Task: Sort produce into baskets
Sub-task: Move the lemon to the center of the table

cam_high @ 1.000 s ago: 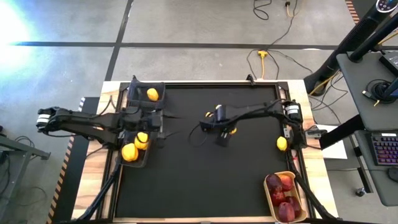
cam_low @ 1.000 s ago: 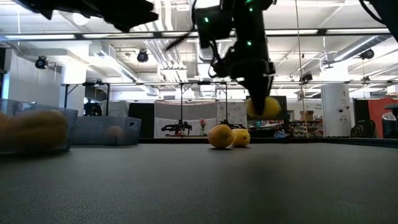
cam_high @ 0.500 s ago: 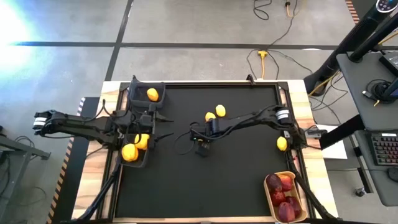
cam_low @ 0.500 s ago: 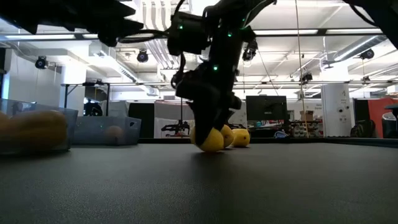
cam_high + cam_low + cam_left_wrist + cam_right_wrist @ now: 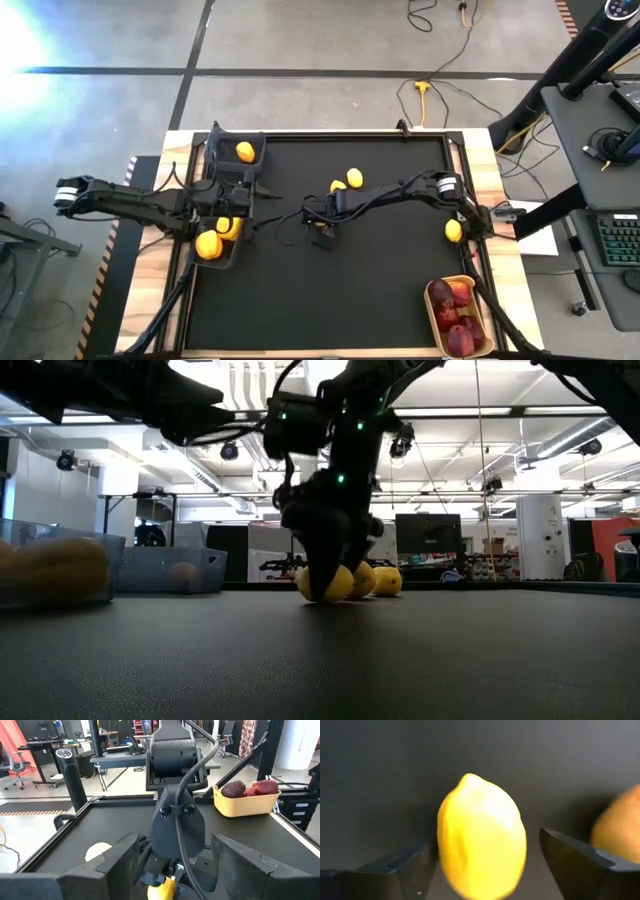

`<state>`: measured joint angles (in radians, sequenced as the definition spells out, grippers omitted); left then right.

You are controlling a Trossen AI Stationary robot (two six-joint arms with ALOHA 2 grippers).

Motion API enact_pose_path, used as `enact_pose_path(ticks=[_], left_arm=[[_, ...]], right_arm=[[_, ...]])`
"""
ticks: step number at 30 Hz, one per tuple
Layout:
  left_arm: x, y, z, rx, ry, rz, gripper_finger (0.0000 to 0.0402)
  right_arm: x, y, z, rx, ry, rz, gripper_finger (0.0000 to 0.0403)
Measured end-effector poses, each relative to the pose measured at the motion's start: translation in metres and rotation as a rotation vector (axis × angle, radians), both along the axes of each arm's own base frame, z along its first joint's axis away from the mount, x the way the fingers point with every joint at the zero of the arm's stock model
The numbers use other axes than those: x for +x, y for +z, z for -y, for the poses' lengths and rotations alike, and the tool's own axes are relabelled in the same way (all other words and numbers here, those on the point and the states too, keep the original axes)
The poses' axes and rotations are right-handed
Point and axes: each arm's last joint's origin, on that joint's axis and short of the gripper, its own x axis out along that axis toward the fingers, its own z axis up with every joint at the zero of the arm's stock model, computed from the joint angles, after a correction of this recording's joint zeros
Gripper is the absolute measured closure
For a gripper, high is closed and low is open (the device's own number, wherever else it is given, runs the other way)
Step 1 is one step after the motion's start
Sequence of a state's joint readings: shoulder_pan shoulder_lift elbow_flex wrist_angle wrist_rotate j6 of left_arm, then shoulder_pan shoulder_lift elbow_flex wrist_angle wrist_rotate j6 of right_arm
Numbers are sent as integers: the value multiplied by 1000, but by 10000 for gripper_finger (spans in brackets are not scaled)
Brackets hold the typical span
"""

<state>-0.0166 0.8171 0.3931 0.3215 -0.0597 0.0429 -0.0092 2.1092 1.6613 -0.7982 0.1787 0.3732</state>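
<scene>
Black mat [image 5: 330, 290] covers a wood-edged table [image 5: 505, 270] on a grey concrete floor; cables and a yellow plug lie on the floor at top of the high view, a desk with a keyboard at far right. Low view shows a big workshop room with ceiling lights and monitors behind. Right gripper [image 5: 322, 232] is at mat centre, down on the surface, fingers spread with a gap each side of a lemon [image 5: 481, 837] sitting between them, not clamped; the lemon's long axis runs along the fingers, pointed tip facing away from the wrist. Two more lemons [image 5: 347, 181] lie just above it. One lemon [image 5: 453, 231] at right edge. Tan tray [image 5: 478, 296], lower right, holds red fruit. Left gripper [image 5: 243, 200], fingers parted, holding nothing, hangs over the two dark bins [image 5: 233, 160] at left, which hold yellow pieces.
</scene>
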Motion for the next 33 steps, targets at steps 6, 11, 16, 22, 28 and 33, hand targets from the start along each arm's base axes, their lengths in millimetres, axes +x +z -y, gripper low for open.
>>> enact_pose_path(ticks=[6, 11, 16, 22, 28, 33], left_arm=[[-1, 1, 0, 13, 0, 7, 171], [-1, 1, 0, 22, 0, 7, 171], [-2, 2, 0, 45, -1, 9, 171], [-2, 4, 0, 54, 6, 28, 171], [-1, 5, 0, 55, 7, 41, 171], [-1, 6, 0, 61, 7, 49, 171]], right_arm=[[-12, 31, 4, -4, -8, -59, 26], [-33, 68, 4, 6, -59, -100, 21], [-76, 94, 5, 12, -164, -301, 21], [-125, 99, 6, 47, -280, -476, 21], [-168, 67, 4, 164, -363, -661, 21], [-200, 36, -1, 222, -395, -844, 21]])
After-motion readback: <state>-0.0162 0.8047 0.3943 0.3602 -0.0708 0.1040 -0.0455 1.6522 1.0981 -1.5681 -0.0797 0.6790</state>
